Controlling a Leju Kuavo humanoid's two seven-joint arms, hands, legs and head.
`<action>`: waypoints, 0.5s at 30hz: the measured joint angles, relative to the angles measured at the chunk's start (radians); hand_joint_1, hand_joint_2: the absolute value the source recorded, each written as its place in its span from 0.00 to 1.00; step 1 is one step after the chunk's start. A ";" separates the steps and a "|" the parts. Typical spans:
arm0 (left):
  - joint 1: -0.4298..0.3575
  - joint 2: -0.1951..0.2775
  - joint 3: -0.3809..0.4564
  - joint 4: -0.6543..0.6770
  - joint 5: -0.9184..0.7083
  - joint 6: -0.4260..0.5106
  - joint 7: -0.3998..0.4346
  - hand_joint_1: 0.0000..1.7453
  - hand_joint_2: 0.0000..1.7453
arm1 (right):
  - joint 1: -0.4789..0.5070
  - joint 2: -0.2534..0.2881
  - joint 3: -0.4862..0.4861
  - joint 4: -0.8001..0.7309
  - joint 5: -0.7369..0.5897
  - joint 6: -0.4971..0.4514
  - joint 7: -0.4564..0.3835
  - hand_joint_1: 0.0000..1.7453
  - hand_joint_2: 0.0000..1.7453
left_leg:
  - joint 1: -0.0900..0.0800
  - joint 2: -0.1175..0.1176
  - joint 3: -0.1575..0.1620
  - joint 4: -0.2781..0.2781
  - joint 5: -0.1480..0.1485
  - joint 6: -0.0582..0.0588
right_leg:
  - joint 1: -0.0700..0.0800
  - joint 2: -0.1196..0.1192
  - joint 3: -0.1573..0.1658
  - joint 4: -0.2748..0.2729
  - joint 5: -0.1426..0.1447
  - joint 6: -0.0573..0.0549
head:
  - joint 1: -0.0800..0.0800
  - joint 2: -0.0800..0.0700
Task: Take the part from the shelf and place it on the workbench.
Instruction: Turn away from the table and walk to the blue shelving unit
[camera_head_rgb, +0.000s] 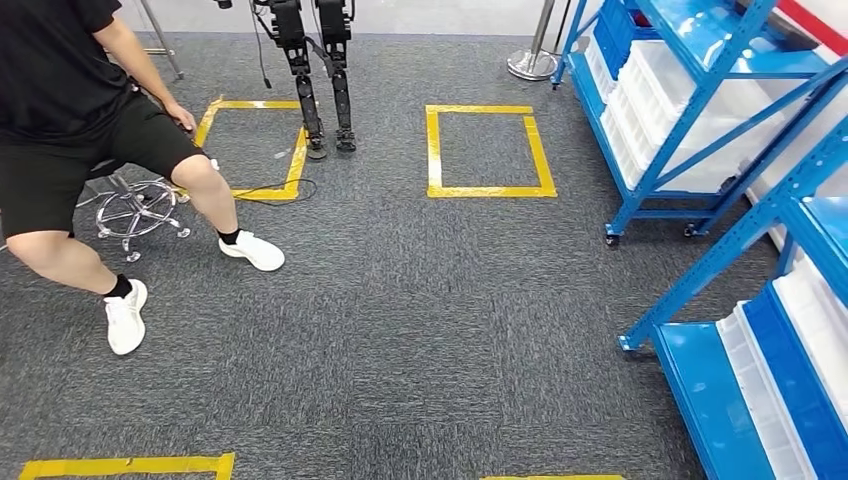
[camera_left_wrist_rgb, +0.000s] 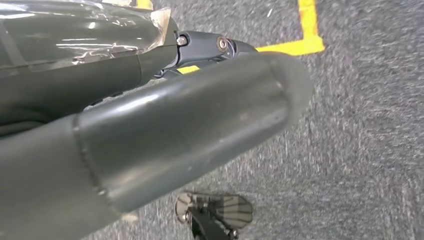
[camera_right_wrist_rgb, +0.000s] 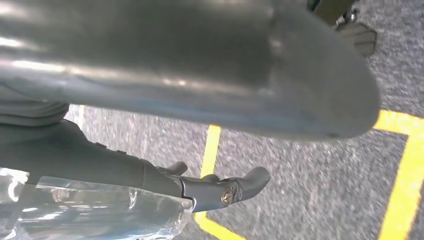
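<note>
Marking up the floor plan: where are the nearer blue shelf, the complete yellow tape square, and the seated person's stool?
Nearer blue shelf (camera_head_rgb: 707, 395), head view, bottom deck.
Yellow tape square (camera_head_rgb: 434, 150), head view, left strip.
Stool (camera_head_rgb: 135, 215), head view, chrome base.

Two blue metal shelves (camera_head_rgb: 700, 110) are standing at the right on grey carpet. White bins (camera_head_rgb: 670, 100) are sitting on their tiers.

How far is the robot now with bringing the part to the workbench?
Nothing looks done yet. Both hands hang over the carpet: the left hand and the right hand hold nothing. The blue shelf with white bins stands ahead on the right. Approaching it, taking the part and placing it all remain.
</note>
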 joint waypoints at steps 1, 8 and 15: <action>0.000 0.000 0.000 0.000 0.000 0.001 -0.001 0.00 0.00 | -0.001 0.000 0.000 0.000 0.001 0.001 0.000 0.00 0.00 | 0.000 0.015 0.000 -0.005 0.004 0.007 | 0.000 -0.032 -0.021 0.046 -0.023 -0.004 | 0.003 0.000; 0.002 0.001 0.000 0.000 0.000 0.002 -0.002 0.00 0.00 | 0.000 0.001 0.000 0.000 0.001 0.001 0.005 0.00 0.00 | -0.010 0.118 -0.002 -0.006 0.002 0.005 | -0.011 -0.123 -0.011 0.085 -0.054 0.016 | 0.008 0.000; -0.006 0.000 0.001 0.000 0.002 0.007 0.001 0.00 0.00 | -0.007 0.005 0.000 0.000 0.004 0.000 0.005 0.00 0.00 | -0.006 0.144 0.015 0.019 -0.035 -0.041 | -0.004 -0.133 0.063 -0.042 -0.017 -0.024 | 0.000 0.000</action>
